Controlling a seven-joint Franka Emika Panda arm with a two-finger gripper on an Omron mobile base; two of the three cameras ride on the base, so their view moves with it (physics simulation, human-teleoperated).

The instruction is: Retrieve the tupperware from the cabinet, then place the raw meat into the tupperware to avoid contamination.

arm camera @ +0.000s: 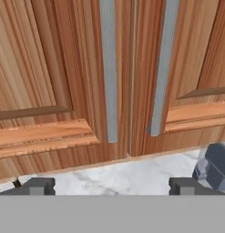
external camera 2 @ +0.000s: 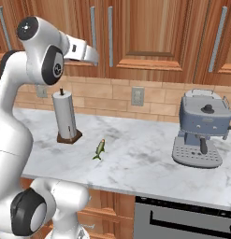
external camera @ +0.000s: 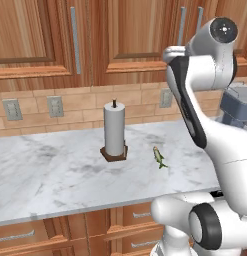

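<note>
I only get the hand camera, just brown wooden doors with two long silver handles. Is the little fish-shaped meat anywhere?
Observer: Yes, the small greenish-yellow fish-shaped raw meat lies on the white marble counter.
Operator: What's beside it?
Observer: An upright white paper towel roll on a dark base.
Operator: And that grey thing in my corner?
Observer: A blue-grey coffee machine, standing on the counter.

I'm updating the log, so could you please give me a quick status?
Gripper open, facing the shut cabinet doors. Fish on the counter beside the paper towel roll. Nothing blocking.
</note>
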